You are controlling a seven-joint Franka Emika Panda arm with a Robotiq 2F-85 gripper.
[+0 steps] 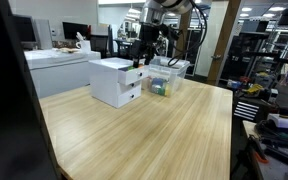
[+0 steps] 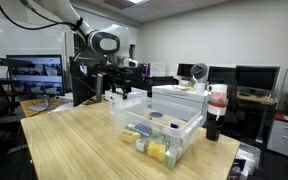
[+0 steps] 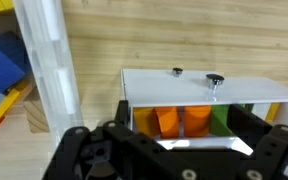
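Note:
A white drawer unit stands on the wooden table. In the wrist view its white face carries two small dark knobs, and an open drawer below them shows orange pieces and a green piece. My gripper hangs just above this drawer, open, one black finger at its left end, the other over its inside, and nothing held between them. In both exterior views the gripper sits above the front of the drawer unit.
A clear plastic bin with several coloured blocks stands beside the drawer unit; its wall and a blue block show at the wrist view's left. A dark bottle stands near the unit. Desks with monitors surround the table.

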